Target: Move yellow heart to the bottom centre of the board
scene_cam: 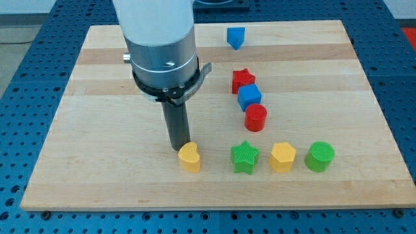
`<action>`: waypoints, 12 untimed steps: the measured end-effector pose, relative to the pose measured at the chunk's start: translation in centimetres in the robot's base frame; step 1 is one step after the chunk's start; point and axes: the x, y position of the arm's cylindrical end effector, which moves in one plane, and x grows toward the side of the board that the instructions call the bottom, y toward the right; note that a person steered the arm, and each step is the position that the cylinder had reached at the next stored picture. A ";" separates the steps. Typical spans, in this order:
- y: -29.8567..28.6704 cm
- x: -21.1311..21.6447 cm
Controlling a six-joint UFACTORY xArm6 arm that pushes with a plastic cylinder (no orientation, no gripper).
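Wooden board (pixel 78 130) on a blue perforated table (pixel 26 39), seen from above and in front. The arm carries no gripper, so nothing is held; its dark rod descends from a grey cylindrical mount (pixel 164 62), and my tip (pixel 178 151) sits at the upper-left edge of the yellow heart (pixel 190 157), touching or just beside it. The yellow heart lies near the board's bottom edge, slightly left of centre. To its right, in a row: green star (pixel 245 158), yellow hexagon (pixel 283 157), green cylinder (pixel 320 156). Above these, close together: red star (pixel 243 80), blue cube (pixel 249 97), red cylinder (pixel 256 117). A blue triangular block (pixel 235 37) stands near the top edge.
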 end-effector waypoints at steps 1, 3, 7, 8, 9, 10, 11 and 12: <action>-1.5 -0.3; -4.8 0.6; -0.7 2.9; 0.7 2.9; 1.3 2.9; 1.1 2.9; 0.8 2.2; 0.8 1.3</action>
